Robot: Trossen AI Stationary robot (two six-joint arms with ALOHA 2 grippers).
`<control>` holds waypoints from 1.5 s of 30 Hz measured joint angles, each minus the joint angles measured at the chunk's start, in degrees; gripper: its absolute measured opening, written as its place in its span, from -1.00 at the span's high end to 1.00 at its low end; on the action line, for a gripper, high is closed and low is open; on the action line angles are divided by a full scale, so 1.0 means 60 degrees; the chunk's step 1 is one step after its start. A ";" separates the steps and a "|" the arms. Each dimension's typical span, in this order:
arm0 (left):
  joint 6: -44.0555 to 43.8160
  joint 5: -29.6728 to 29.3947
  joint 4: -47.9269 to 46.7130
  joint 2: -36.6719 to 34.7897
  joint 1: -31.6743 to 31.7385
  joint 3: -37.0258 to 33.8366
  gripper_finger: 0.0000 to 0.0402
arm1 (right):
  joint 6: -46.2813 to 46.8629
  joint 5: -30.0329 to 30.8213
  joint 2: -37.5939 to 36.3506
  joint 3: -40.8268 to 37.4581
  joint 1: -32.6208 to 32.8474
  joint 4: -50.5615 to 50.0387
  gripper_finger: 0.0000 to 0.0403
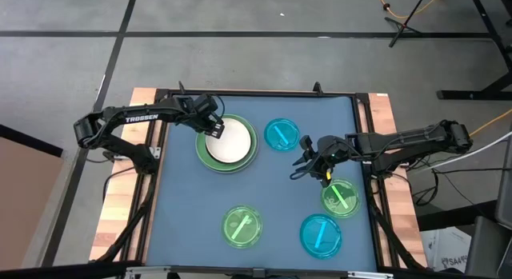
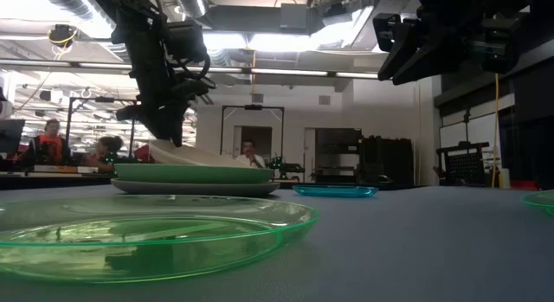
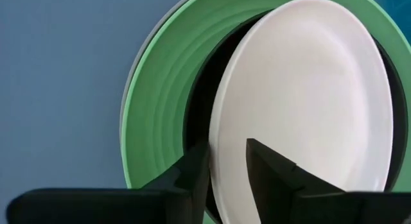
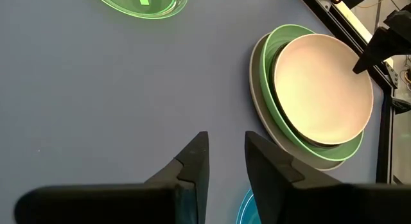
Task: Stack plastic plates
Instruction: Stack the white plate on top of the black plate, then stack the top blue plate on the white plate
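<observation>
A small white plate [image 1: 232, 143] sits tilted on a stack of the black plate [image 3: 200, 89], the large light green plate [image 1: 201, 149] and the grey plate [image 4: 256, 89], toward the table's far left. My left gripper [image 1: 214, 133] is at the white plate's left rim, opening around it. The right gripper [image 1: 306, 159] hovers open above bare table right of centre, between a blue plate and a green one, and holds nothing. In the low view it hangs high [image 2: 402, 60]. My left gripper is opening around the white plate's rim [image 3: 225, 185] on the plate's left side, one finger [image 3: 273, 176] on its upper face and the other [image 3: 189, 176] beneath it. The fingers come slanting down from the left. The plate's left side is raised [image 2: 169, 146]; the opposite edge [image 2: 247, 163] rests on the stack.
Two translucent blue plates [image 1: 281, 134] [image 1: 321, 235] and two translucent green plates [image 1: 242, 225] [image 1: 341, 197] lie singly on the blue mat. Bare mat lies in the centre and along the left side. People sit in the room beyond the far edge.
</observation>
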 joint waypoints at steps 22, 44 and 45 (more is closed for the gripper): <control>-0.0015 -0.0787 -0.0423 0.0000 0.0000 0.0000 0.52 | 0.0000 0.0004 0.0000 0.0000 0.0000 -0.0003 0.56; -0.0010 -0.0791 0.1164 0.0000 -0.1294 0.0000 0.52 | -0.0007 0.1337 0.0080 0.0000 -0.0007 -0.0002 0.56; -0.0013 -0.0787 0.1360 0.0000 -0.1406 0.0000 0.52 | -0.0005 0.1337 0.0122 0.0001 -0.0007 -0.0027 0.56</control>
